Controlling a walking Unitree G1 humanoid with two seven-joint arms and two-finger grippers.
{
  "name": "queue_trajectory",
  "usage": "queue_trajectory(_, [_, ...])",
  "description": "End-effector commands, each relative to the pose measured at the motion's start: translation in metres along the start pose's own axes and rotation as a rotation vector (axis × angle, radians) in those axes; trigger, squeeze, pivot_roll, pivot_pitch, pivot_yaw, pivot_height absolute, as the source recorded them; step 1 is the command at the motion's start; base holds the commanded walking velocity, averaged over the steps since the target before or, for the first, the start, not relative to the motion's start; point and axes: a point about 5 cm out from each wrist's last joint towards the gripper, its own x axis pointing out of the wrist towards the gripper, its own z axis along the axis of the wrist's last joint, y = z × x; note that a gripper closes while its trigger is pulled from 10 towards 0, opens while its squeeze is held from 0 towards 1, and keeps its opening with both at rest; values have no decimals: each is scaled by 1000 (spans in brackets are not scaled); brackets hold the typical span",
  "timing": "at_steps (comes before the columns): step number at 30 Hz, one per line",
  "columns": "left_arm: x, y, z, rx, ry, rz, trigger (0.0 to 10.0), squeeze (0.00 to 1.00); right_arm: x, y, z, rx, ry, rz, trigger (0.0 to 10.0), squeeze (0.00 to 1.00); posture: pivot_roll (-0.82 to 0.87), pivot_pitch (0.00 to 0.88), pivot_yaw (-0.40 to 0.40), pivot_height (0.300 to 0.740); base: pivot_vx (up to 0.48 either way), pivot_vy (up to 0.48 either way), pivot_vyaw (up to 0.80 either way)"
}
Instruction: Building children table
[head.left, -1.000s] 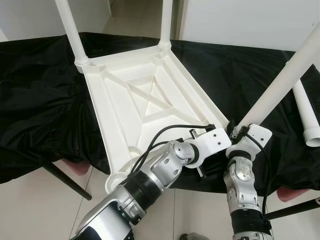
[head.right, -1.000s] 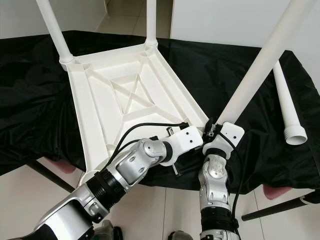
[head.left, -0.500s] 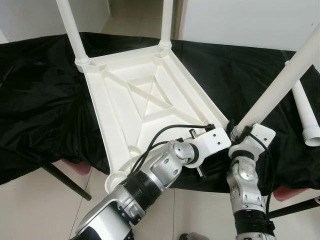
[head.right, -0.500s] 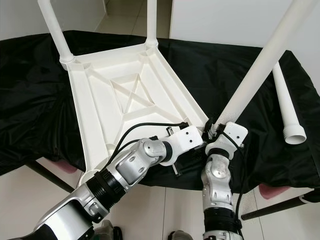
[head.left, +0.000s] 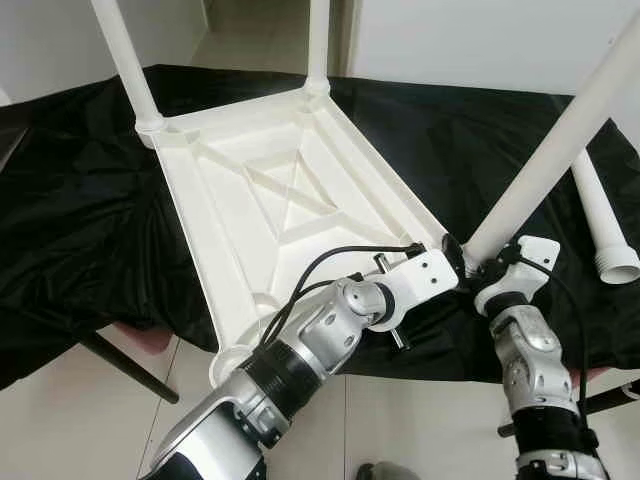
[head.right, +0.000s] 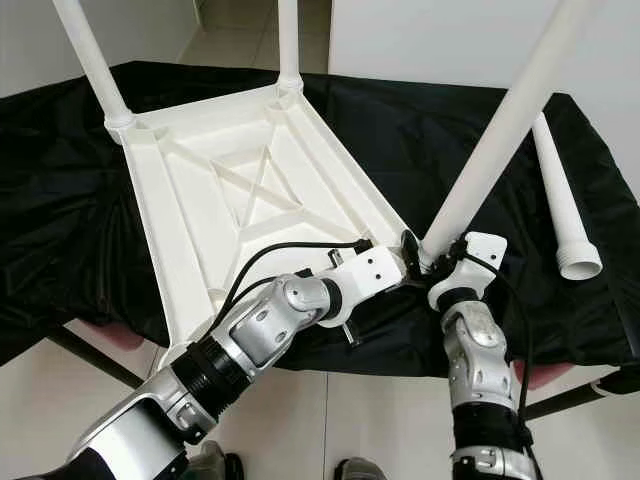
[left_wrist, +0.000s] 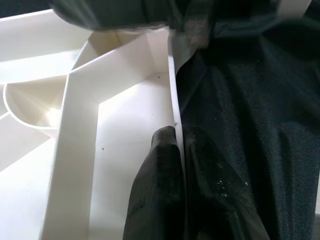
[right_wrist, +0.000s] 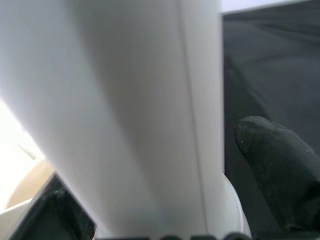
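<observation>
Table top (head.left: 290, 210): white plastic, upside down on the black cloth (head.left: 80, 200) over the desk; two legs already up at the far corners (head.left: 120, 60), (head.left: 317, 45).
Step, as I judge it: seating the third leg (head.left: 560, 150) into the near right corner socket.
Left end effector (left_wrist: 175, 150): fingers pinched on the thin side rim of the table top, one finger inside the rim, one outside on the cloth. I hold it there to steady the top.
Right end effector (head.left: 490, 268): open around the base of the third leg just above the socket; leg stands about upright.
How I'd do it well: keep the leg vertical over the socket first, then push straight down; keep the rim clamp firm so the top does not slide on the cloth.
Fourth leg (head.left: 600, 215): lying loose on the cloth at right, well apart from the top.
Hard to tell: socket itself is hidden behind both wrists, so I can't see how deep the leg sits. Right wrist view is blurred white leg plus two fingers (right_wrist: 275, 150). Near left corner socket (head.left: 232, 360) partly covered by my left arm.
</observation>
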Motion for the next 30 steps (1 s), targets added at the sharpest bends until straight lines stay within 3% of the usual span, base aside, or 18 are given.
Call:
queue_trajectory(1, [3, -4, 8, 21, -16, 0, 10000, 0, 6, 8, 3, 3, 0, 115, 10000, 0, -19, 37, 11, 740, 0, 0, 0])
queue_trajectory(6, [3, -4, 9, 23, -17, 0, 10000, 0, 3, 8, -8, -54, 82, 303, 10000, 0, -17, 38, 13, 740, 0, 0, 0])
queue_trajectory(11, [3, -3, 9, 23, -17, 1, 10000, 0, 3, 7, -15, -74, 120, 326, 10000, 0, -15, 40, 15, 740, 0, 0, 0])
queue_trajectory(14, [3, -3, 9, 25, -18, 2, 10000, 0, 0, 1, -28, -100, 206, 367, 10000, 0, -14, 39, 18, 740, 0, 0, 0])
queue_trajectory(18, [3, -2, 9, 25, -18, 1, 10000, 0, 0, -1, -30, -102, 218, 366, 10000, 0, -13, 39, 20, 740, 0, 0, 0])
queue_trajectory(24, [2, -3, 10, 31, -18, -4, 10000, 0, -7, -18, -41, -119, 303, 359, 10000, 0, -13, 40, 26, 740, 0, 0, 0])
queue_trajectory(25, [2, -4, 9, 31, -18, -5, 10000, 0, -7, -20, -42, -111, 311, 349, 7608, 0, -13, 39, 27, 740, 0, 0, 0])
queue_trajectory(26, [2, -4, 10, 32, -18, -6, 10000, 0, -7, -22, -43, -98, 311, 338, 2980, 0, -13, 41, 29, 740, 0, 0, 0])
queue_trajectory(28, [2, -4, 9, 33, -18, -7, 10000, 0, -7, -24, -44, -84, 307, 332, 2980, 0, -13, 40, 29, 740, 0, 0, 0])
queue_trajectory(29, [2, -4, 9, 33, -18, -8, 10000, 0, -7, -25, -45, -78, 311, 329, 0, 0, -13, 41, 29, 740, 0, 0, 0])
queue_trajectory(30, [2, -4, 9, 33, -18, -8, 10000, 0, -7, -25, -45, -78, 311, 329, 0, 0, -13, 41, 29, 740, 0, 0, 0])
